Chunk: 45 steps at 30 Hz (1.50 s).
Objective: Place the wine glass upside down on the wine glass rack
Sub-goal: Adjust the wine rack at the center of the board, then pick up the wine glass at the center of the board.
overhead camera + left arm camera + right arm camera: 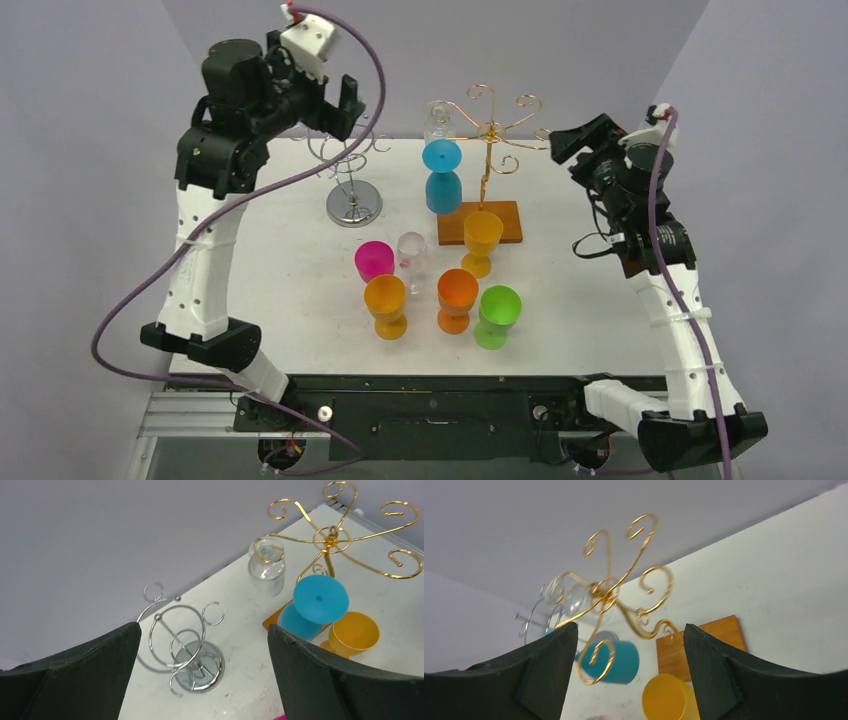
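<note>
Your right gripper point(630, 627) stands wide open with nothing between its fingers, and so does your left gripper point(203, 628). The blue plastic wine glass point(442, 180) is upside down, foot up, just beside the post of the gold wire wine glass rack point(489, 128); whether a hook carries it cannot be told. A clear glass point(437, 122) sits at another curl.

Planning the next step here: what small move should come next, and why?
Probably lower the right gripper toward the yellow glass: its jaws are open and empty, the blue glass hangs upside down on the gold rack, and the yellow one stands upright beside that rack's base.
</note>
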### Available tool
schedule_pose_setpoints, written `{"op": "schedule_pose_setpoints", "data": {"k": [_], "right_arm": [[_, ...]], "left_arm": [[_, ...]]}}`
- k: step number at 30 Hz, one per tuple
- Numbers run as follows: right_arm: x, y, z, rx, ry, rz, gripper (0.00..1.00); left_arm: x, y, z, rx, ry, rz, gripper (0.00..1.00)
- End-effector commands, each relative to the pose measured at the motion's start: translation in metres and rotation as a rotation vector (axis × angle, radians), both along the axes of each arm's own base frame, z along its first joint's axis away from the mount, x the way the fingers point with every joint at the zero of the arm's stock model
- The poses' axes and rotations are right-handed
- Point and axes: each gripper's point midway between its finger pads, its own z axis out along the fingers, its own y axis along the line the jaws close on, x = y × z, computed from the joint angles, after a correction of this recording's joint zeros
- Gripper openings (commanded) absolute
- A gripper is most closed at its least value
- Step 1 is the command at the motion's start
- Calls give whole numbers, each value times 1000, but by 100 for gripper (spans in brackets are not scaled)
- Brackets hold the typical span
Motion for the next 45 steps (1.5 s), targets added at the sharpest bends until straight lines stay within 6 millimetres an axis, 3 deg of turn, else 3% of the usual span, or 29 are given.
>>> {"op": "schedule_pose_setpoints", "data": {"k": [1,6,10,14,18,24,30,38,45], "right_arm": [[-53,53,17,-189,-10,151,73],[-98,125,-26,-372,85,317,67],[-117,177,-62,-509,173,442,63],[-110,212,-106,-621,276,524,58],[-96,235,-126,-682,309,556,56],[-75,253,-147,-713,335,562,54],[-58,257,-163,-707,358,555,51],[-50,272,-199,-720,420,604,48],[-48,275,-220,-721,463,620,34]], "left_arm": [[-31,52,-11,-45,108,82,96],[-58,96,-34,-53,164,169,96],[-73,112,-57,-70,216,210,96],[-86,115,-75,-80,259,219,96],[-96,118,-85,-86,265,237,96],[-107,116,-86,-102,254,223,96],[-108,115,-91,-89,270,210,96],[-111,113,-99,-80,291,194,96],[-112,114,-102,-69,293,195,96]]}}
